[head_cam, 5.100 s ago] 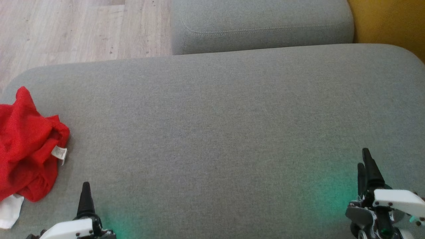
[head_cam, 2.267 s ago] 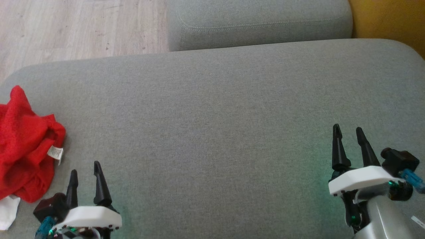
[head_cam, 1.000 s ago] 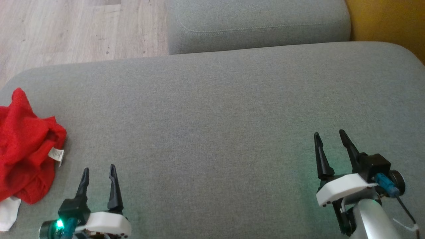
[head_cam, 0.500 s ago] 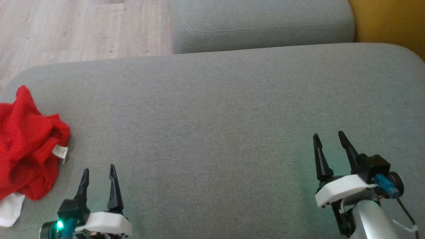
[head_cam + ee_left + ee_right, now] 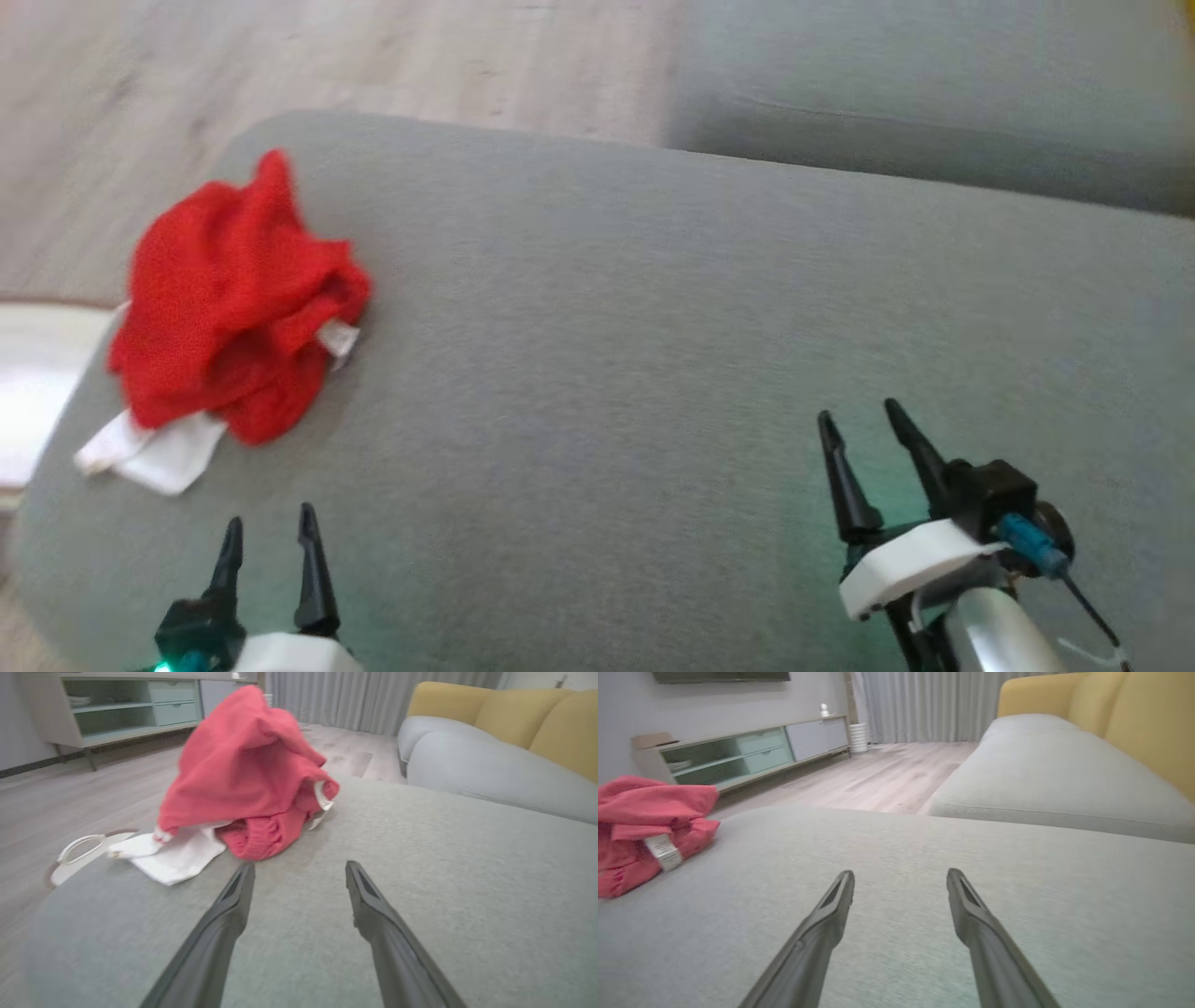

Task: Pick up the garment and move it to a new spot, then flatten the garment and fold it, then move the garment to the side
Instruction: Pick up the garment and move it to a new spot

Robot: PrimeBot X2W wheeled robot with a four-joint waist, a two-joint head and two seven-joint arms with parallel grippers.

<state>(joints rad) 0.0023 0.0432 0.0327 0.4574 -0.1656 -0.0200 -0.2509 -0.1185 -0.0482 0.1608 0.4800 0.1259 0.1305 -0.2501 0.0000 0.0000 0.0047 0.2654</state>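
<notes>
The garment (image 5: 229, 299) is a crumpled red heap with white trim and a white label, lying near the left end of the grey cushion (image 5: 635, 355). In the left wrist view the garment (image 5: 247, 770) sits just ahead of my open left gripper (image 5: 299, 870), a short gap apart. My left gripper (image 5: 268, 525) shows at the lower left of the head view, empty. At the lower right my right gripper (image 5: 859, 415) stands open and empty, far from the garment (image 5: 644, 826), which lies at the left edge of the right wrist view beyond that gripper (image 5: 901, 877).
A second grey cushion (image 5: 934, 112) lies behind, with yellow sofa backs (image 5: 1134, 728) to the right. Wooden floor (image 5: 373, 56) runs past the cushion's left end, where a white round object (image 5: 79, 851) sits low. A long sideboard (image 5: 747, 756) stands across the room.
The head camera has swung left, so the garment now appears further into the picture. Both grippers stay open and have shifted and turned over the cushion.
</notes>
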